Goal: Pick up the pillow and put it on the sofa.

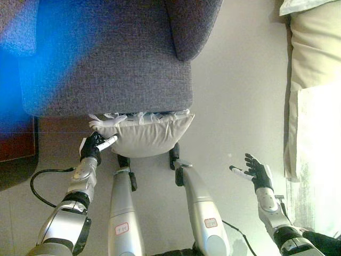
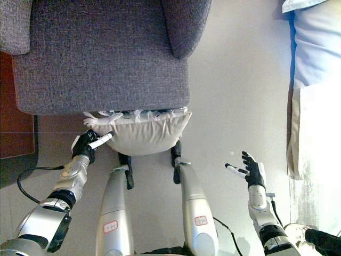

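Observation:
A beige pillow [image 1: 146, 136] with a white fringed edge lies on the floor against the front of the grey sofa [image 1: 112, 58]. My left hand [image 1: 94, 146] is at the pillow's left corner. Its fingers are relaxed and its black-tipped white thumb [image 1: 108, 142] rests on the pillow's left edge. My right hand [image 1: 258, 172] is open over the bare floor well to the right of the pillow and touches nothing. The same scene shows in the right eye view, with the pillow [image 2: 144, 133] and my left hand [image 2: 85, 145].
The sofa's right armrest [image 1: 192, 24] stands out at the top. A pale bed or cushion [image 1: 314, 90] runs along the right edge. A dark red-brown surface [image 1: 16, 138] lies at the left beside the sofa. Light floor [image 1: 234, 106] spreads between sofa and bed.

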